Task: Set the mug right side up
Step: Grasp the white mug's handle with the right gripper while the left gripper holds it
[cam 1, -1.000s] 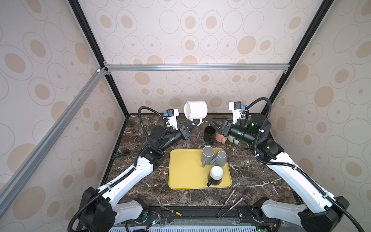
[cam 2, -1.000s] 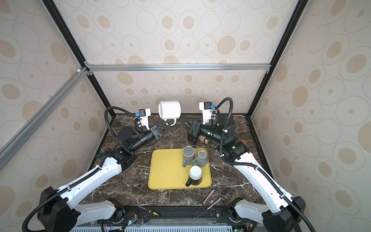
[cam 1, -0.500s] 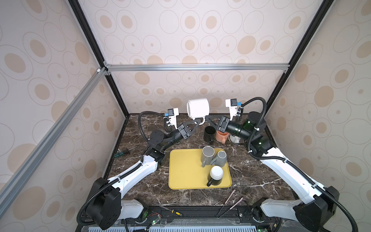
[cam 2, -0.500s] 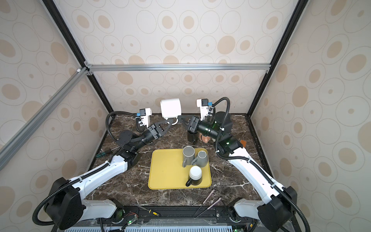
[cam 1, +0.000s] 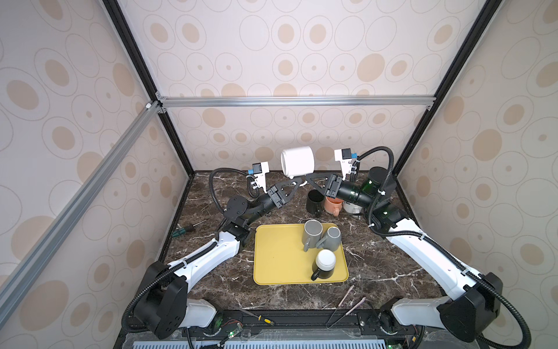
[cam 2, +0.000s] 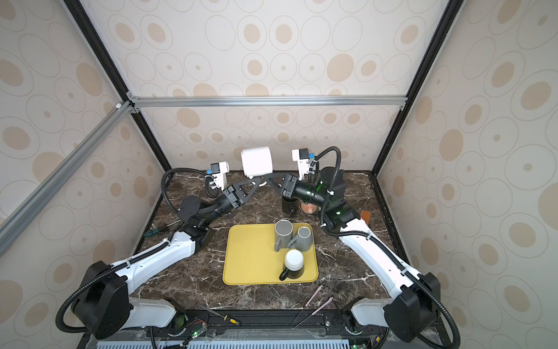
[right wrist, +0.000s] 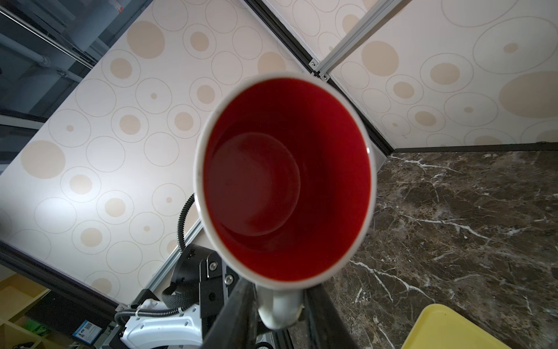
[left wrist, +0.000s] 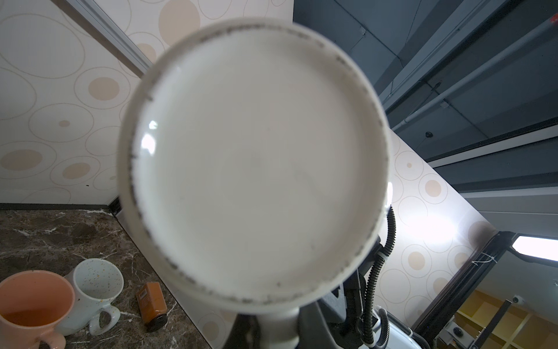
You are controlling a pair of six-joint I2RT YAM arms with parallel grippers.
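White mug (cam 1: 298,161): aloft, on side, above table (cam 1: 377,281) rear. Likely stiff, slick, breakable ceramic; you take hold at handle (right wrist: 280,311). Left gripper (cam 1: 297,181) pinches handle; right gripper (cam 1: 311,178) straddles it, clamp unclear.

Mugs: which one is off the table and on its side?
The white ceramic mug with the red inside, held sideways by its handle in the left gripper; the others stand on the yellow tray or marble table.
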